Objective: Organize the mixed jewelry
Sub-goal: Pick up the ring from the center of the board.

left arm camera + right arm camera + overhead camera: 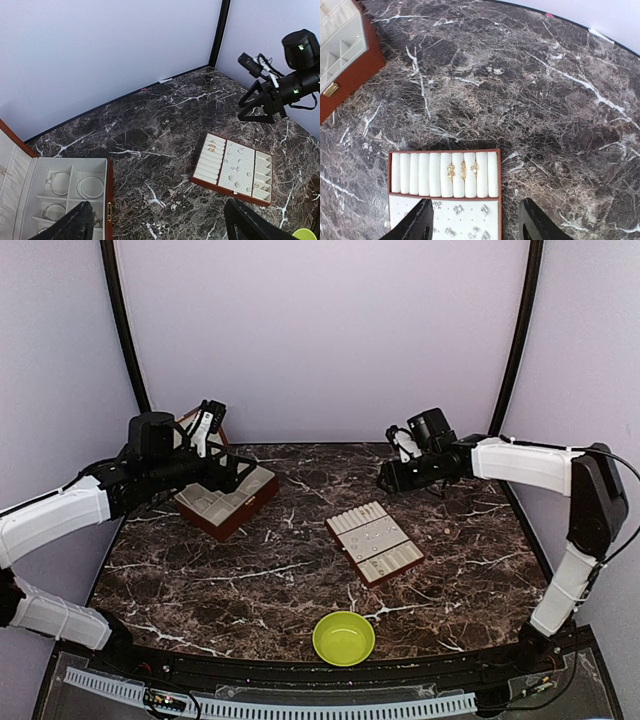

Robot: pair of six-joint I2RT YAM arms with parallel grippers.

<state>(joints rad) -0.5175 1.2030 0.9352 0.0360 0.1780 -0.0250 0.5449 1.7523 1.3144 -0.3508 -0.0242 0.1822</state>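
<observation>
Green bowl (344,637) sits at the near edge of the counter (200,580), ctr-right. Past it, mid-counter, the tray (398,575) lies flat at an angle. It has 3 gold rings (462,170) side by side in its roll rows and small pale beads (235,170) spread over the middle panel; the end slots are too small to read. Further back on the left, the box (230,522) stands w/ lid up. Hoops (91,187) lie flat in its cream compartments, one each in at least 3 of them. L hand (159,212) hangs above the box's right side, fingers (75,225) spread wide, nothing between them. R hand (476,210) is in the air over the far right of the counter, just beyond the tray's ring end. Its fingers (415,225) are also wide apart and grip nothing; from the L wrist cam it shows as an open fork. The hands are well apart, neither touching box, tray or jewelry. Behind it all is a pale wall (320,330) w/ dark poles (125,330) at the corners.
</observation>
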